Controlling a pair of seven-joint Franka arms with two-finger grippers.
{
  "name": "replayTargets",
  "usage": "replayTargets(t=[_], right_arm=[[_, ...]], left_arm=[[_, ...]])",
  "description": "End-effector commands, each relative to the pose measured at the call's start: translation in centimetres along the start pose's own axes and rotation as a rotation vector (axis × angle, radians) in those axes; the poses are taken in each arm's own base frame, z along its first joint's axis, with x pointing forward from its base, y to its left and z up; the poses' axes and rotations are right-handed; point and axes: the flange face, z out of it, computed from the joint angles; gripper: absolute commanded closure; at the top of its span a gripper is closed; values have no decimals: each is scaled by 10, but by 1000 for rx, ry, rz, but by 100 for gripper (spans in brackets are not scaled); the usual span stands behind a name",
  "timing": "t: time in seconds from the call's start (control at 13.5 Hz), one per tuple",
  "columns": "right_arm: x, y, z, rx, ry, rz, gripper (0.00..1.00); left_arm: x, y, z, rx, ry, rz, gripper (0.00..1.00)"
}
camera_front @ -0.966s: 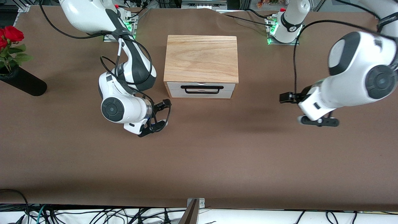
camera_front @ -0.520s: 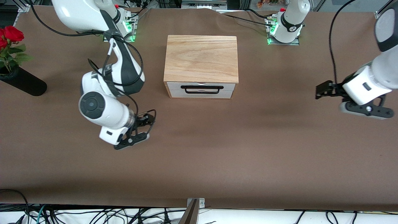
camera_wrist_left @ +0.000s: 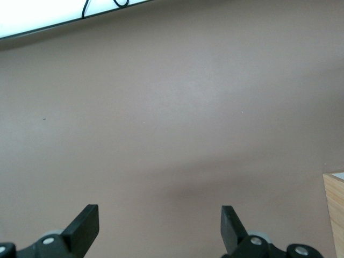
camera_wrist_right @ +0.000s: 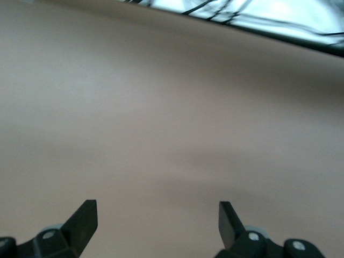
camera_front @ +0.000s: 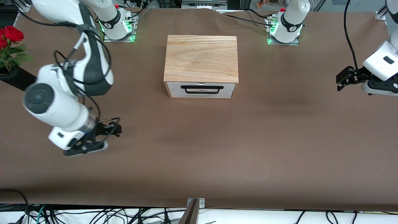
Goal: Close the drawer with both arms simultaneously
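Observation:
The small wooden box [camera_front: 201,58] stands mid-table near the arm bases. Its drawer [camera_front: 201,90], with a white front and a black wire handle [camera_front: 202,89], sits flush with the box's front under the wood-grain top. My right gripper [camera_front: 117,128] is open and empty over bare table, well away from the box toward the right arm's end; the right wrist view [camera_wrist_right: 157,223] shows only brown table between its fingers. My left gripper [camera_front: 340,81] is open and empty toward the left arm's end. In the left wrist view [camera_wrist_left: 159,226] a corner of the box [camera_wrist_left: 336,215] shows at the edge.
A black vase [camera_front: 21,81] with red roses [camera_front: 11,34] stands at the right arm's end, partly hidden by the right arm. Cables and a metal bracket [camera_front: 192,211] run along the table edge nearest the camera. The brown table cover [camera_front: 217,149] is bare around the box.
Both arms have swung away from the box toward their own ends of the table. The drawer front has not moved. Both grippers stay open.

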Motion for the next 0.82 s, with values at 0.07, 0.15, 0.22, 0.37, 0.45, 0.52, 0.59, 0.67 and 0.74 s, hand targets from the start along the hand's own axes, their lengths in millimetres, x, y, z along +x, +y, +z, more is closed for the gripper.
replayTargets(t=[0.07, 0.15, 0.22, 0.37, 0.45, 0.52, 0.59, 0.67, 0.74], right_arm=[[-33, 91, -60, 31, 44, 105, 0], [-46, 97, -76, 53, 47, 113, 0], [-60, 97, -86, 33, 44, 99, 0], [-76, 101, -97, -50, 38, 67, 0], [-84, 112, -105, -46, 42, 84, 0], [-93, 124, -110, -48, 47, 99, 0], [-102, 132, -115, -47, 46, 112, 0], [-110, 136, -115, -45, 34, 117, 0], [-119, 143, -111, -45, 24, 129, 0]], left_arm=[[-1, -9, 0, 18, -62, 4, 0], [0, -8, -1, 18, -61, 5, 0], [0, -8, -4, 19, -55, 5, 0], [1, -3, -4, 18, -58, 12, 0], [1, -2, -4, 18, -59, 12, 0], [0, -2, -4, 18, -61, 14, 0], [0, -3, -3, 17, -64, 12, 0], [0, -1, -4, 17, -64, 15, 0], [0, -1, -4, 17, -62, 17, 0]])
